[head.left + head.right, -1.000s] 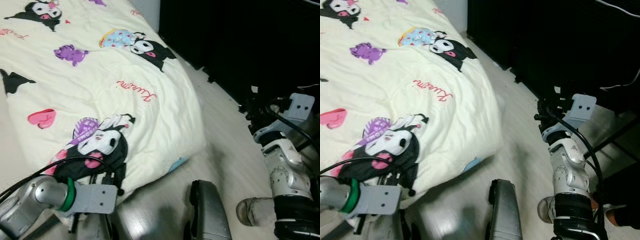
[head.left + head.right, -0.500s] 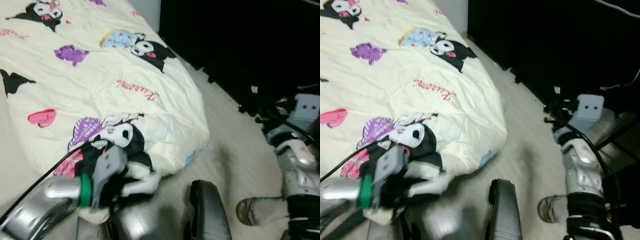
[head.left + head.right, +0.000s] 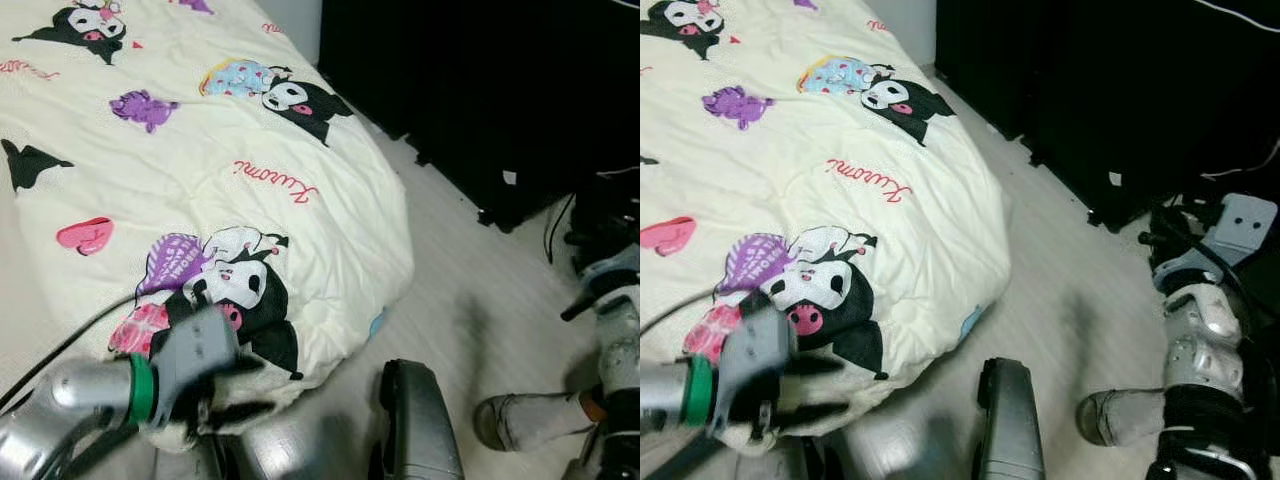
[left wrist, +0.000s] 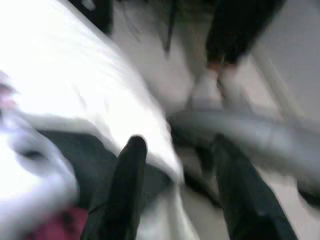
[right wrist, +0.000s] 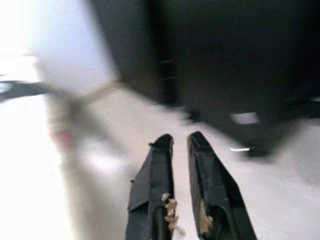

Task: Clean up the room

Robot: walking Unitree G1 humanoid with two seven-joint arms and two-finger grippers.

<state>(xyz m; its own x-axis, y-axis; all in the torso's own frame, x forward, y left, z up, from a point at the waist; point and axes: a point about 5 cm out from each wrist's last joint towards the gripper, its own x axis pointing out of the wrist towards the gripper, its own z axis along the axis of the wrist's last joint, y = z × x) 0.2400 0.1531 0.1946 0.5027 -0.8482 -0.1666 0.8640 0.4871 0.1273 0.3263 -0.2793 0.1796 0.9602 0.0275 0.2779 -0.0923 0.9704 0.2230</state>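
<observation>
A cream blanket (image 3: 250, 180) printed with cartoon characters covers the bed and hangs over its near corner. My left gripper (image 3: 245, 388) is low at that corner, by the black-and-white character print (image 3: 245, 290). In the left wrist view its two black fingers (image 4: 127, 190) stand well apart, with the blanket's edge (image 4: 150, 130) lying between them, so it is open. My right arm (image 3: 1195, 320) is out over the floor on the right. Its gripper (image 5: 180, 140) has the fingers nearly together with nothing between them, and bits of fluff cling to the pads.
Black furniture (image 3: 480, 90) lines the far right along a strip of pale wood floor (image 3: 470, 280). A person's socked foot (image 3: 520, 420) stands beside my right arm, dark trouser legs (image 4: 235, 35) above it. A grey part of my own body (image 3: 415, 425) is at the bottom centre.
Half a second ago the left gripper held the blanket's corner bunched up; now the corner lies flat again and the fingers are apart. The right arm has swung out to the right.
</observation>
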